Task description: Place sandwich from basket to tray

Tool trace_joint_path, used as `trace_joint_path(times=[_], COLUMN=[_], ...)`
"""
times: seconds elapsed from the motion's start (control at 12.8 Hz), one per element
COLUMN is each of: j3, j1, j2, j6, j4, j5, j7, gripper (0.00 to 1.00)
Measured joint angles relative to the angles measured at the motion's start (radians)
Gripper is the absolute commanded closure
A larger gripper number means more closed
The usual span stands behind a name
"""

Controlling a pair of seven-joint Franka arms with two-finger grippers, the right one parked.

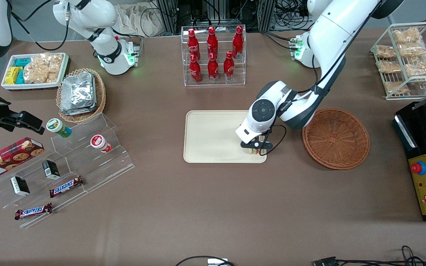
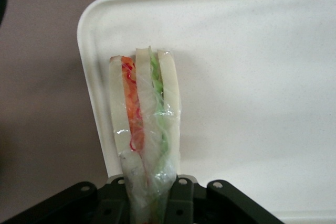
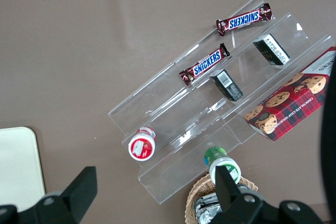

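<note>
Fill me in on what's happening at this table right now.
The left arm's gripper is shut on the sandwich, a plastic-wrapped wedge, and holds it over the corner of the tray nearest the front camera and the basket. The basket beside the tray has nothing in it. The sandwich has not been let go yet.

SNICKERS: two bars (image 3: pixel 204 67) on acrylic steps (image 3: pixel 210 124) | WALKERS: red tartan cookie box (image 1: pixel 7 158)
</note>
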State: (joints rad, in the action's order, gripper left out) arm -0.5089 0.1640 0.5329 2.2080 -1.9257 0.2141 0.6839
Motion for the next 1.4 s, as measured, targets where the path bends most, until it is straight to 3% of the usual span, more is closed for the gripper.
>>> trace_joint_path(times=[0.08, 0.7, 0.86, 1.17, 1.4], j3=[-0.001, -0.002, -0.004, -0.004, 0.093], j1=[0.0, -0.005, -0.015, -0.078, -0.127], j2=[0.0, -0.045, -0.12, -0.281, -0.387], j6=[0.004, -0.048, -0.166, -0.496, -0.574], j4=[-0.003, 0.005, 0.054, 0.312, 0.341], j5=[0.0, 0.0, -0.011, -0.131, -0.14], j7=[0.004, 0.066, 0.09, 0.09, 0.04], gripper=[0.02, 0.0, 0.0, 0.0, 0.0])
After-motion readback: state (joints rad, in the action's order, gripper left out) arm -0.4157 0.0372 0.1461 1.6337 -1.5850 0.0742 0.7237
